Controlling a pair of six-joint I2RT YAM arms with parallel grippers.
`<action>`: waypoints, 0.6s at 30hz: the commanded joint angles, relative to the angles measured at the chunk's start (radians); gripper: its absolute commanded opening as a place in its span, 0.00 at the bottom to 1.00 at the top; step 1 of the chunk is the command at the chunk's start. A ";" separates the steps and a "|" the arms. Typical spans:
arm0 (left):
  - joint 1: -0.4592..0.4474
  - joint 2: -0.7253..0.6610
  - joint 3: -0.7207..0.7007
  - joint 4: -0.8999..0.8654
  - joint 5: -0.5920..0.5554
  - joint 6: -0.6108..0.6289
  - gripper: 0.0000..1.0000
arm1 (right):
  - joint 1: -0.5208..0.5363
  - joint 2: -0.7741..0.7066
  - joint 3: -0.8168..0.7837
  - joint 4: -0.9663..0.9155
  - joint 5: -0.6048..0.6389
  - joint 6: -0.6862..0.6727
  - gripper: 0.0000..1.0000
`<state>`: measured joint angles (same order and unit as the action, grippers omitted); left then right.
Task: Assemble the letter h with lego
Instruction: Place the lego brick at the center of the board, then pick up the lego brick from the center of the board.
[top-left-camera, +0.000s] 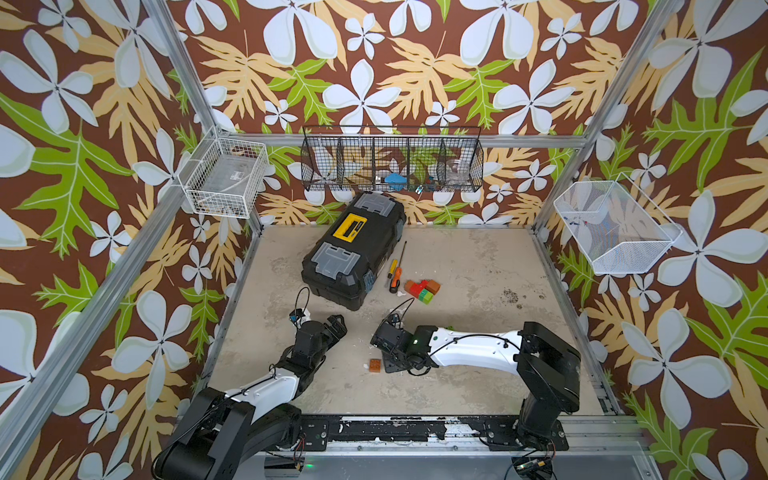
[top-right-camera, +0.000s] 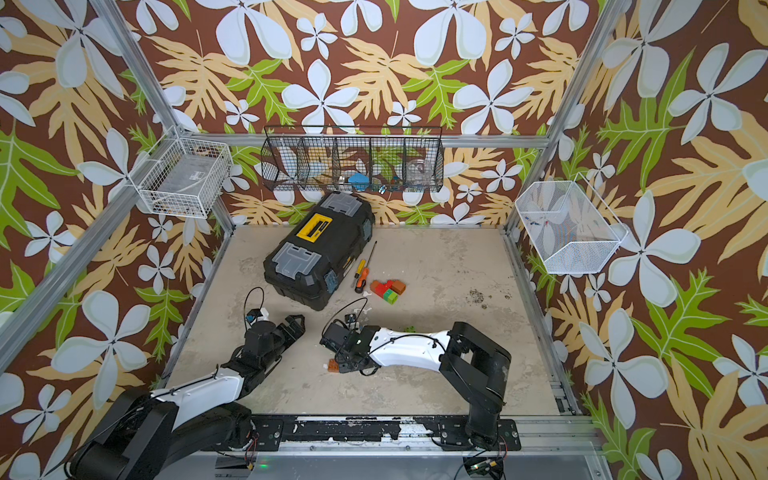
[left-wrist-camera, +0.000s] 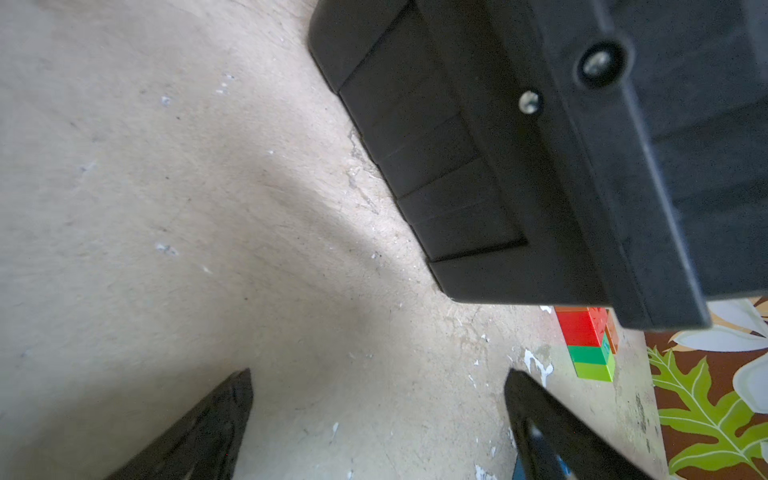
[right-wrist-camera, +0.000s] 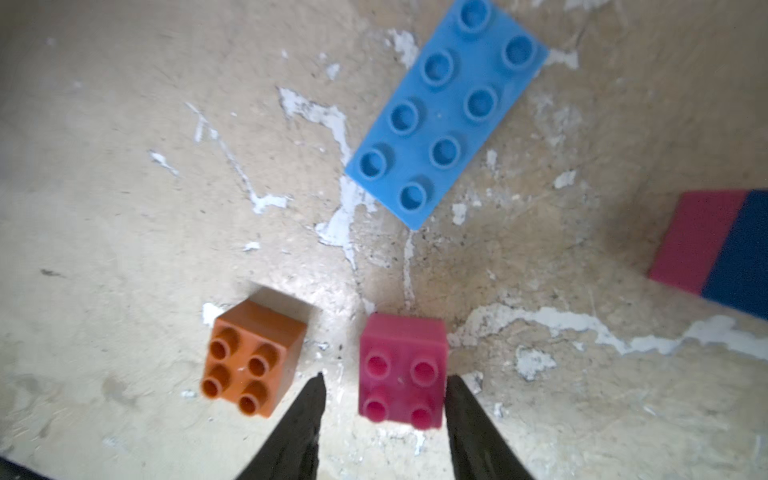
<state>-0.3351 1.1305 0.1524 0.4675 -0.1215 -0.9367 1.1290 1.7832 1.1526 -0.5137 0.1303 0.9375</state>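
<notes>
Scuffed beige tabletop (right-wrist-camera: 124, 187), its paint flaking in white patches, carries the lego in 2 groups. Under the right wrist camera sit 4 pieces, none joined to its neighbours. An orange brick (right-wrist-camera: 253, 357) stands with 4 studs up. A pink brick (right-wrist-camera: 401, 370) of the same square shape is just beside it but apart. A light-blue brick (right-wrist-camera: 444, 112), twice as long with 8 studs in 2 rows, lies at a slant beyond them. A pink-and-blue stack (right-wrist-camera: 715, 253) is tipped on its side, smooth faces showing, cut off by the frame edge.

The right gripper (right-wrist-camera: 386, 384) hangs over the pink brick, its jaws parted to either side of it. Bare tabletop shows between 1 jaw and the brick, and the other jaw sits at the brick's edge, so it is not pinched. In both top views only the orange brick of this group shows, near the front middle of the tabletop; the arm hides the rest.

The second cluster (top-left-camera: 423, 289) lies well apart toward the back: orange, red, orange-brown, green and lime bricks pressed together, just beside 2 screwdrivers (top-left-camera: 395, 276). A black toolbox (top-left-camera: 353, 245) stands left of those. The left gripper (left-wrist-camera: 376, 415) hovers near the toolbox, jaws spread wide on nothing. Floral wallpaper (top-left-camera: 374, 62) lines the walls.
</notes>
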 joint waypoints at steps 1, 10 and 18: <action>-0.002 0.005 -0.001 -0.076 0.033 0.006 0.99 | 0.020 -0.025 0.022 -0.047 0.009 -0.015 0.50; -0.001 -0.048 -0.015 -0.064 0.074 0.065 1.00 | 0.043 0.032 0.064 0.087 -0.125 0.103 0.48; -0.001 -0.040 -0.015 -0.060 0.072 0.065 1.00 | 0.055 0.144 0.138 0.030 -0.117 0.110 0.49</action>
<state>-0.3359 1.0790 0.1318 0.4480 -0.0628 -0.8810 1.1809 1.9053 1.2774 -0.4583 0.0181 1.0256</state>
